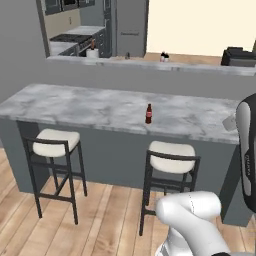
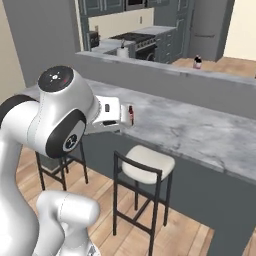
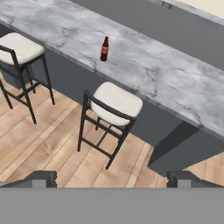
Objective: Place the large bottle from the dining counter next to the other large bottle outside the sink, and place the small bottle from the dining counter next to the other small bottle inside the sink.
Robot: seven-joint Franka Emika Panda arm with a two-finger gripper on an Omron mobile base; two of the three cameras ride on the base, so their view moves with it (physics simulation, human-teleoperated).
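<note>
The small bottle, dark brown with a red label, stands upright near the front edge of the dining counter, above the right-hand stool. It also shows as the small bottle in the hand view and the small bottle just past my hand. My gripper is open, well short of the bottle and above the floor, holding nothing. The same gripper hovers in front of the counter's front edge. Far back behind a grey ledge stand two small pale bottles with dark caps. The large bottles and the sink are out of view.
Two black-framed stools with cream seats stand against the counter front on a wooden floor. A raised grey ledge runs behind the counter. Beyond it are a stove and a tall fridge.
</note>
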